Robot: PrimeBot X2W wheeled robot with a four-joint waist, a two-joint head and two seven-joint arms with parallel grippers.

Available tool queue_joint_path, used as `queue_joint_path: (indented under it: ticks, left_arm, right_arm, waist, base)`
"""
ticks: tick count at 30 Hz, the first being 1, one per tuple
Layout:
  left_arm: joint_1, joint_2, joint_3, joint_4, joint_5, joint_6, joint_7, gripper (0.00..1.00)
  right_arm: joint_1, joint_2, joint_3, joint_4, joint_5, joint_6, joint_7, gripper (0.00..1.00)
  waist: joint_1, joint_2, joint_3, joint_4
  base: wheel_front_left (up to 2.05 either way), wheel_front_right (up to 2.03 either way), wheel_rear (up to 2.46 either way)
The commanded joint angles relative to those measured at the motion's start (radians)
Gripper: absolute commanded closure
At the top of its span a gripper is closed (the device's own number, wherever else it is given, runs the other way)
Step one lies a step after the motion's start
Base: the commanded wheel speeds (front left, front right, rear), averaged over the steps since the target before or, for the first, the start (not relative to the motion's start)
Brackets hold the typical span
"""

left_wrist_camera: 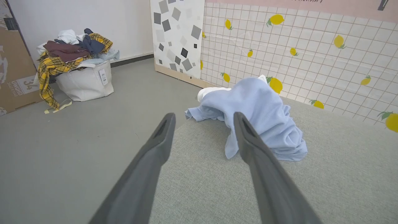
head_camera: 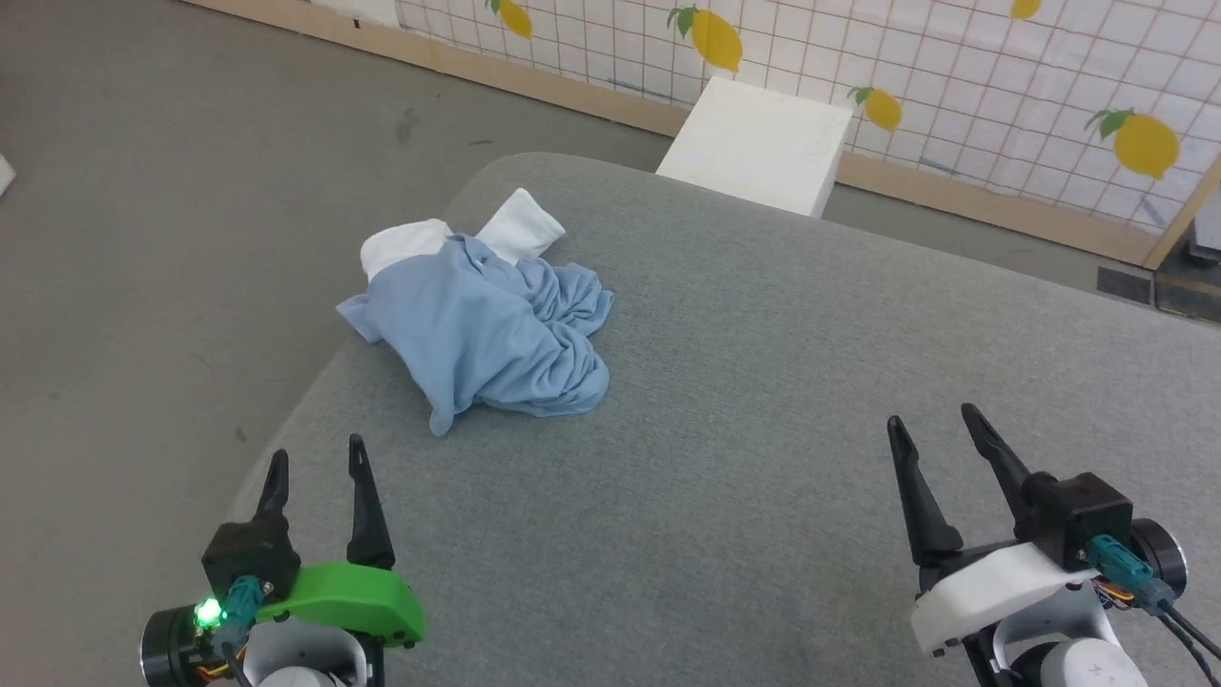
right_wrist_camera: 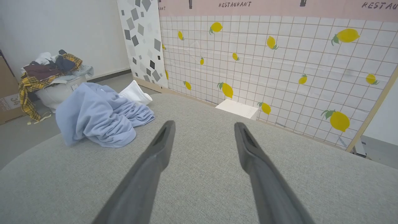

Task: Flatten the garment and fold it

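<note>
The garment [head_camera: 491, 329] is a light blue T-shirt with white sleeves, lying crumpled in a heap near the far left edge of the grey padded surface [head_camera: 763, 382]. It shows as a rumpled mound in the left wrist view [left_wrist_camera: 261, 118] and at the left of the right wrist view [right_wrist_camera: 96, 115]. No logo is visible. My left gripper [head_camera: 318, 468] stands open at the near left, a short way in front of the heap. My right gripper [head_camera: 935, 434] is open at the near right, far from the shirt. Both hold nothing.
A white box [head_camera: 758, 143] stands on the floor beyond the surface's far edge, before a lemon-patterned grid wall [head_camera: 954, 67]. A white bag heaped with clothes [left_wrist_camera: 77, 65] sits on the floor off to the left. Grey floor [head_camera: 143, 239] borders the surface's left side.
</note>
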State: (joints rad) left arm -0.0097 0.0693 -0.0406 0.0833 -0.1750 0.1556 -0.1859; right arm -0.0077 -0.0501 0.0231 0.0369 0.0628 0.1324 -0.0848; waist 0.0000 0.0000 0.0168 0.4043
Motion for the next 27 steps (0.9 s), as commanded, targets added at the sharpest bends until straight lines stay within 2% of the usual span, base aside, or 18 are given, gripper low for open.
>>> queue_joint_path:
  ticks: [1, 11, 17, 23, 27]
  left_arm:
    - [0.012, 0.007, 0.0, 0.003, -0.013, 0.009, -0.011, 0.0]
    - [0.008, 0.013, -0.003, 0.007, -0.042, 0.024, -0.032, 0.0]
    - [-0.058, 0.02, -0.009, 0.025, -0.111, -0.017, -0.002, 0.0]
    - [-0.284, 0.048, -0.031, 0.122, -0.192, -0.081, 0.161, 0.0]
    - [-0.483, 0.062, -0.011, 0.233, -0.272, -0.097, 0.295, 0.0]
  right_arm:
    - [0.007, 0.0, 0.001, 0.003, 0.006, -0.001, -0.009, 0.0]
    - [0.006, 0.0, 0.005, 0.007, 0.012, -0.001, -0.019, 0.0]
    - [-0.017, 0.0, 0.023, -0.005, 0.008, -0.002, -0.017, 0.0]
    - [-0.068, 0.0, 0.039, -0.033, -0.02, -0.002, -0.004, 0.0]
    - [-0.11, 0.0, 0.062, -0.04, -0.034, -0.002, -0.001, 0.0]
  waist:
    - [0.0, 0.0, 0.001, 0.008]
    - [0.0, 0.0, 0.009, 0.043]
    - [0.0, 0.0, 0.059, 0.036]
    - [0.0, 0.0, 0.184, -0.006]
    - [0.0, 0.0, 0.285, -0.056]
  base:
    - [0.0, 0.0, 0.0]
    - [0.0, 0.0, 0.0]
    - [0.0, 0.0, 0.0]
    - [0.0, 0.0, 0.0]
    - [0.0, 0.0, 0.0]
